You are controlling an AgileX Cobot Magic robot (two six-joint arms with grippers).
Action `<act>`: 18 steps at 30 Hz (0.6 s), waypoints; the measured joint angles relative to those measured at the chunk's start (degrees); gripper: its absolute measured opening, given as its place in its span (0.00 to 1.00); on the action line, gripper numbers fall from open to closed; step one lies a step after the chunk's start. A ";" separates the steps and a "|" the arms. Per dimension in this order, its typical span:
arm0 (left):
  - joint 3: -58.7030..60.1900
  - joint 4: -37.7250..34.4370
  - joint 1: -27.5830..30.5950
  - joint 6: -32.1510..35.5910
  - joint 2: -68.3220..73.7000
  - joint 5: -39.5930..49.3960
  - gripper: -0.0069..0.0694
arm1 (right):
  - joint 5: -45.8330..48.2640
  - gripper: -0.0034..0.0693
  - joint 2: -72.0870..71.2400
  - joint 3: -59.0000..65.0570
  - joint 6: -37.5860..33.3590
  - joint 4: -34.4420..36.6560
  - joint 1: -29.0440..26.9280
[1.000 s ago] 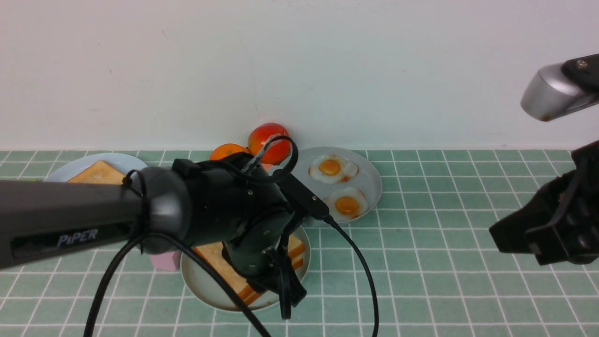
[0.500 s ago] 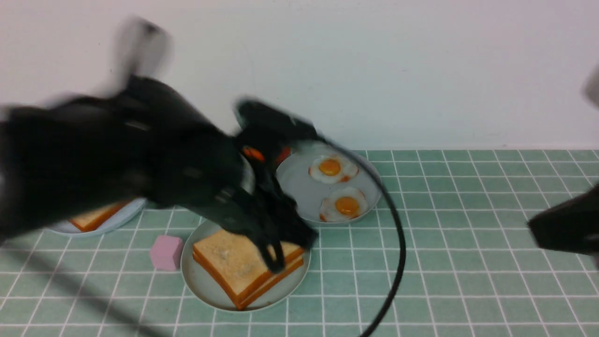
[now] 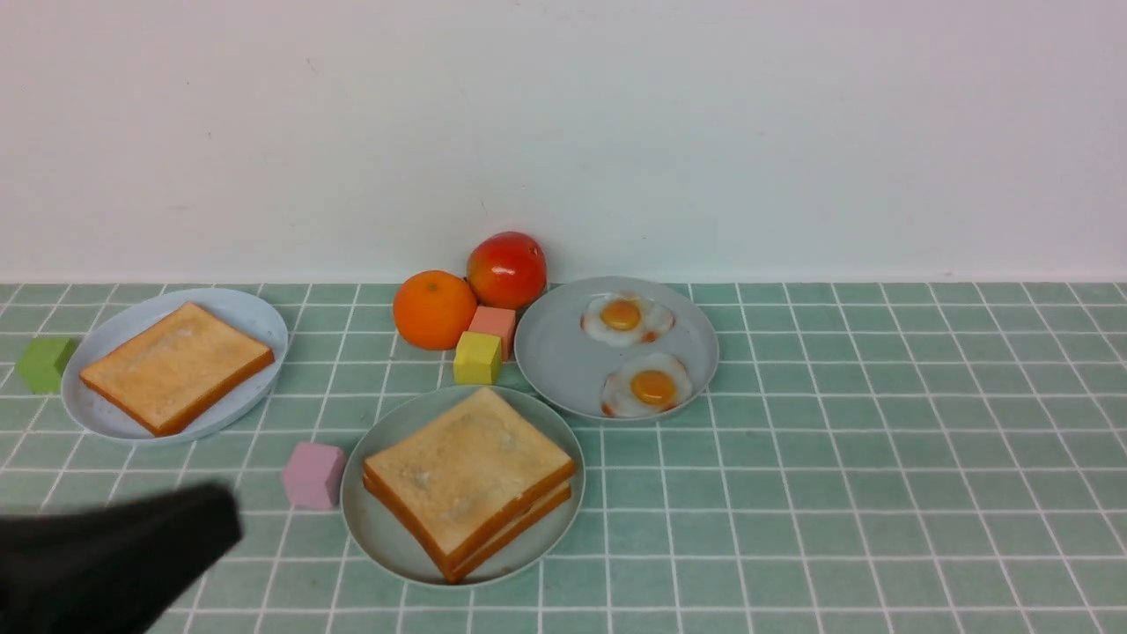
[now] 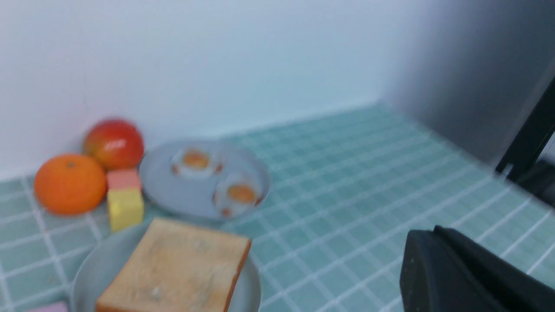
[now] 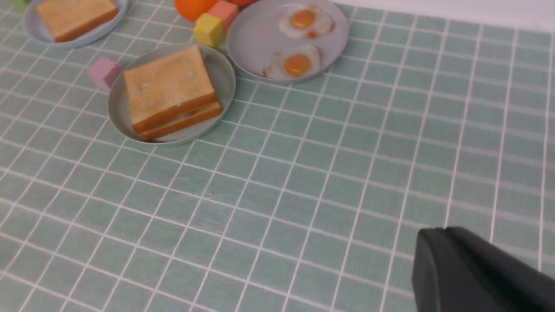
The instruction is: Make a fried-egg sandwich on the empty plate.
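The fried-egg sandwich (image 3: 467, 475) lies on the empty plate (image 3: 374, 528), the round mint-green one, at front centre. It is two golden toast slices stacked. A thin pale edge shows between them in the right wrist view (image 5: 169, 93); the yolk is hidden. The left wrist view shows its top slice (image 4: 173, 268), blurred. My left gripper (image 4: 427, 234) is shut and empty, to the front and left of the plate; in the front view only a dark blur of that arm (image 3: 114, 563) shows. My right gripper (image 5: 438, 232) is shut and empty over bare tiles, far from the plate (image 5: 119, 108).
A grey-blue plate (image 3: 563, 361) with two fried eggs stands behind the sandwich. A pale blue plate (image 3: 255, 321) with one toast slice is at the left. An orange (image 3: 434, 310), a red fruit (image 3: 506, 269) and pink (image 3: 313, 475), yellow (image 3: 477, 358) and green (image 3: 44, 364) cubes lie around.
My left arm has pulled away from over the sandwich plate and is now in the lower left corner. My right arm has left the front view at the right. The sandwich has stayed put.
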 joint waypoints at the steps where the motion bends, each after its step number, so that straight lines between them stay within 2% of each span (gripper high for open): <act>1: 1.19 -0.13 0.00 0.00 -0.66 -0.50 0.07 | -0.15 0.05 -0.73 0.70 0.64 -0.11 0.00; 3: 7.13 -0.45 0.00 -0.11 -8.14 -5.34 0.07 | -2.14 0.04 -4.34 4.55 4.13 -0.99 0.00; 7: 10.80 -0.45 0.00 -0.11 -14.14 -7.10 0.07 | -7.97 0.04 -7.95 11.00 8.30 -1.69 0.00; 18: 11.44 -0.50 0.00 -0.13 -15.15 4.00 0.07 | -33.19 0.05 -8.28 25.86 9.95 -1.98 0.00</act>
